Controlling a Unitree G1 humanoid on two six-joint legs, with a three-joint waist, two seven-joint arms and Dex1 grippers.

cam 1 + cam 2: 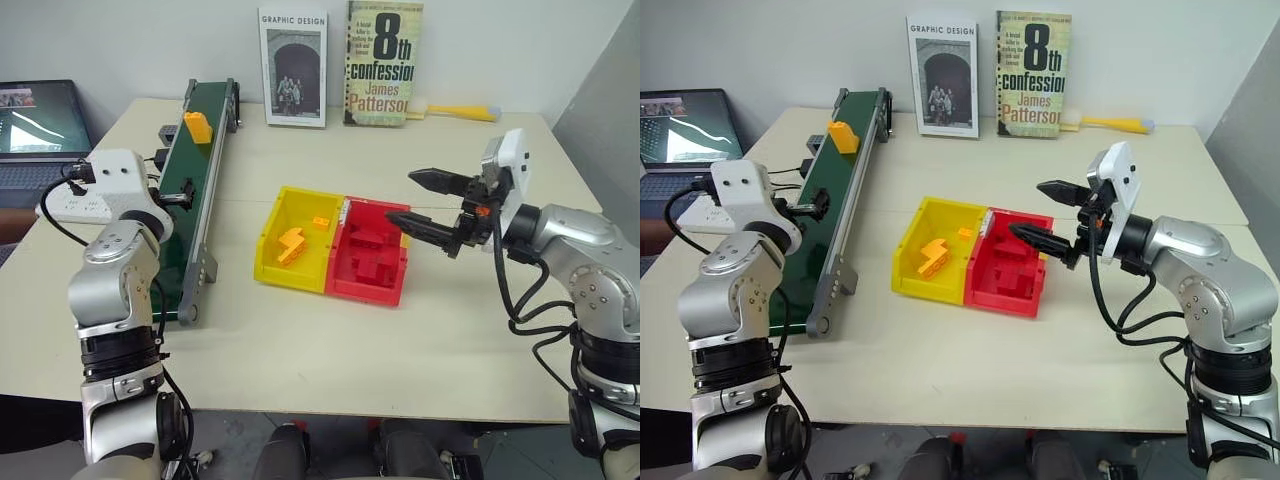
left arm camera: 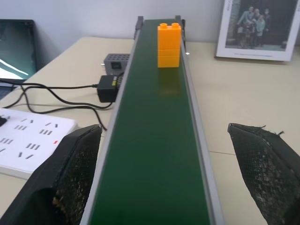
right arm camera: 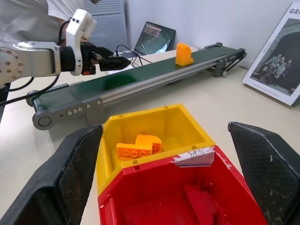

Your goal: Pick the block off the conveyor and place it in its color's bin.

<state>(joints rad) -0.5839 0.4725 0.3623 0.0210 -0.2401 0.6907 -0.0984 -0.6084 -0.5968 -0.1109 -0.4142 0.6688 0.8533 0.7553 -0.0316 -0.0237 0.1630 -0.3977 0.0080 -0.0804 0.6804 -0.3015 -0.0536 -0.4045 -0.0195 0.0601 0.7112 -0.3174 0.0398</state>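
The orange-yellow block (image 2: 168, 45) stands upright near the far end of the dark green conveyor (image 1: 190, 190). My left gripper (image 2: 164, 127) is open over the belt's near part, one finger off each side rail, and the block is well ahead of it. The yellow bin (image 1: 268, 232) sits mid-table, joined to a red bin (image 1: 365, 292). It holds an orange zigzag piece (image 1: 292, 246) and a small orange brick (image 1: 320, 222). My right gripper (image 1: 401, 195) hovers open and empty over the red bin's right edge, pointing toward the bins.
Red blocks (image 1: 370, 250) lie in the red bin. Two books (image 1: 293, 68) lean on the back wall beside a yellow-handled brush (image 1: 455, 112). A laptop (image 1: 40, 120), a white power strip (image 2: 28, 140) and a black adapter with cables (image 2: 108, 87) lie left of the conveyor.
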